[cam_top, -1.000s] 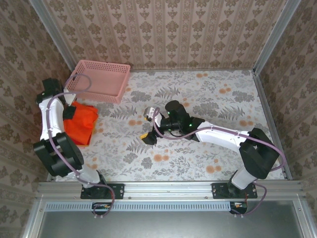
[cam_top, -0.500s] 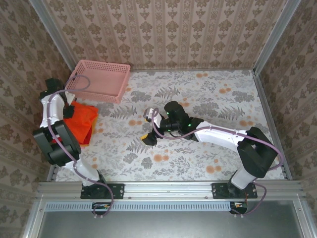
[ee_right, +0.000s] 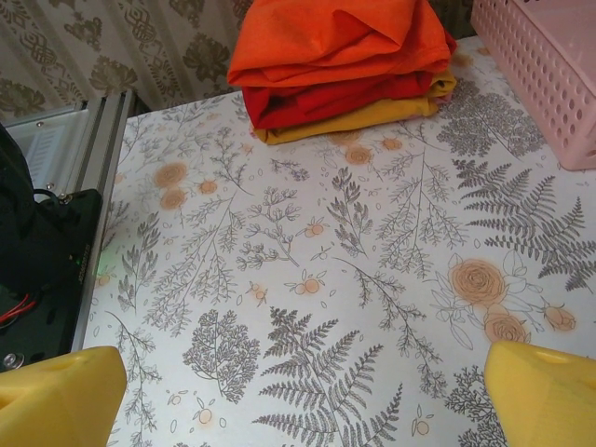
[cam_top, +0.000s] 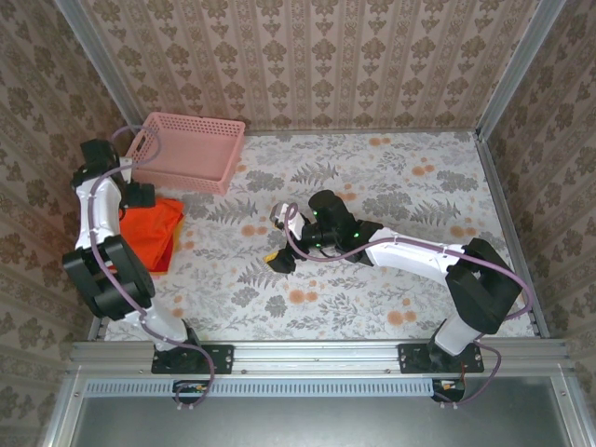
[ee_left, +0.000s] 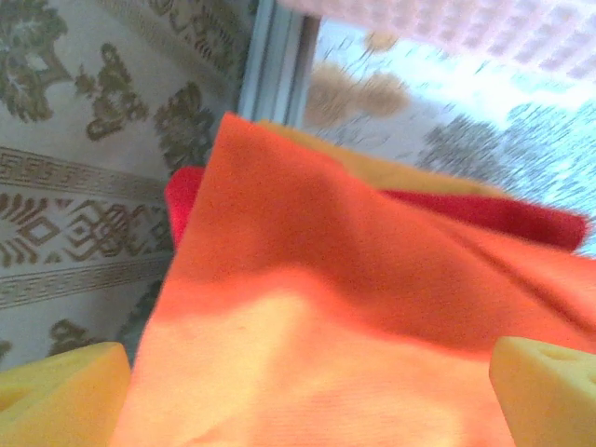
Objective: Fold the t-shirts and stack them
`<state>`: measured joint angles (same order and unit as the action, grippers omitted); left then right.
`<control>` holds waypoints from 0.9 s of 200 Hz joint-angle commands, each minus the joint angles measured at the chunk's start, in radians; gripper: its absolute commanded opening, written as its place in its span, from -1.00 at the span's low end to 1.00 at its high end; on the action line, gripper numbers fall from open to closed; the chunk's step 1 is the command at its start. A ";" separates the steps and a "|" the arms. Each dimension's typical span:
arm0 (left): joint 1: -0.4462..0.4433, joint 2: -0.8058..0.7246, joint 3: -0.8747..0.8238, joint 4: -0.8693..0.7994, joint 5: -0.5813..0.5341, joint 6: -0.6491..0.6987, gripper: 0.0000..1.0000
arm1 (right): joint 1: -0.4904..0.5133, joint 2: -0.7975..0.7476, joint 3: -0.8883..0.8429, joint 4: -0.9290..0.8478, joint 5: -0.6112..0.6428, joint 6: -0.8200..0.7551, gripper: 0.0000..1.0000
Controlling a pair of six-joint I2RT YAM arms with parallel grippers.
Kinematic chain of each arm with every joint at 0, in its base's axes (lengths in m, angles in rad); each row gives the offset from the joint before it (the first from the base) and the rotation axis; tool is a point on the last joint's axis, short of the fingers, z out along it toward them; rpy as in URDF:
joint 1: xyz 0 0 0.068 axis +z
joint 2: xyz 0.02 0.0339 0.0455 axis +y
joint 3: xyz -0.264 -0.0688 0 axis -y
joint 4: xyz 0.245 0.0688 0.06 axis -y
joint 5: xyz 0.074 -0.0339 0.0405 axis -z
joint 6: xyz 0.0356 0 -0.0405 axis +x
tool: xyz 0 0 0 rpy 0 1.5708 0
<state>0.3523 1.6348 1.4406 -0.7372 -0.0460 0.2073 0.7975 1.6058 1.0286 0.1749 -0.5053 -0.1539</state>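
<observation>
Orange shirt [ee_right: 326,37] is stacked folded on red shirt [ee_right: 354,96] nr pink basket [ee_right: 540,74]. L end effector [ee_left: 307,391] is held spread over them; R end effector [ee_right: 298,391] is spread over counter [ee_right: 307,261].

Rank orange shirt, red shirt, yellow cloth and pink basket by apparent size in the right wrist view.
1. Tie: orange shirt and pink basket, which is cropped.
2. Then red shirt.
3. Last, yellow cloth, a thin strip.

Damask-patterned walls [cam_top: 317,56] enclose a floral-printed table [cam_top: 400,177] with aluminium rails [cam_top: 317,352].
</observation>
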 commanded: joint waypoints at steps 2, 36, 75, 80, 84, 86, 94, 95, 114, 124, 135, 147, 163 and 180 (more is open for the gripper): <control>0.007 -0.016 -0.050 0.105 0.189 -0.197 1.00 | 0.006 0.004 0.025 -0.028 -0.001 0.010 1.00; 0.040 0.067 -0.055 0.134 0.247 -0.342 1.00 | 0.007 -0.009 0.014 -0.034 0.001 0.015 1.00; 0.110 0.136 -0.099 0.204 0.269 -0.433 1.00 | 0.006 -0.025 0.001 -0.041 0.019 0.016 1.00; 0.123 0.146 -0.104 0.213 0.289 -0.447 1.00 | 0.005 -0.028 -0.002 -0.041 0.021 0.016 1.00; 0.132 0.154 -0.105 0.216 0.308 -0.457 1.00 | 0.005 -0.029 -0.002 -0.041 0.027 0.015 1.00; 0.137 0.158 -0.106 0.217 0.319 -0.463 1.00 | 0.006 -0.030 -0.004 -0.041 0.029 0.016 1.00; 0.147 0.170 -0.105 0.214 0.341 -0.478 1.00 | 0.006 -0.035 -0.008 -0.040 0.043 0.017 1.00; 0.148 0.171 -0.106 0.214 0.342 -0.479 1.00 | 0.006 -0.035 -0.009 -0.039 0.045 0.018 1.00; 0.149 0.168 -0.122 0.228 0.348 -0.488 1.00 | 0.005 -0.060 -0.035 -0.003 0.105 0.034 1.00; 0.147 0.155 -0.128 0.234 0.343 -0.494 1.00 | 0.001 -0.076 -0.049 0.016 0.126 0.038 1.00; 0.143 0.133 -0.131 0.236 0.335 -0.495 1.00 | -0.001 -0.094 -0.061 0.033 0.149 0.046 1.00; 0.134 0.102 -0.130 0.236 0.316 -0.496 1.00 | -0.009 -0.115 -0.076 0.048 0.167 0.057 1.00; 0.128 0.046 -0.132 0.237 0.296 -0.505 1.00 | -0.022 -0.143 -0.098 0.072 0.193 0.074 1.00; 0.126 -0.019 -0.144 0.254 0.293 -0.501 1.00 | -0.040 -0.181 -0.130 0.107 0.231 0.104 1.00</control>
<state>0.4866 1.7313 1.3098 -0.4961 0.2577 -0.2703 0.7807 1.4914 0.9398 0.2047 -0.3538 -0.1001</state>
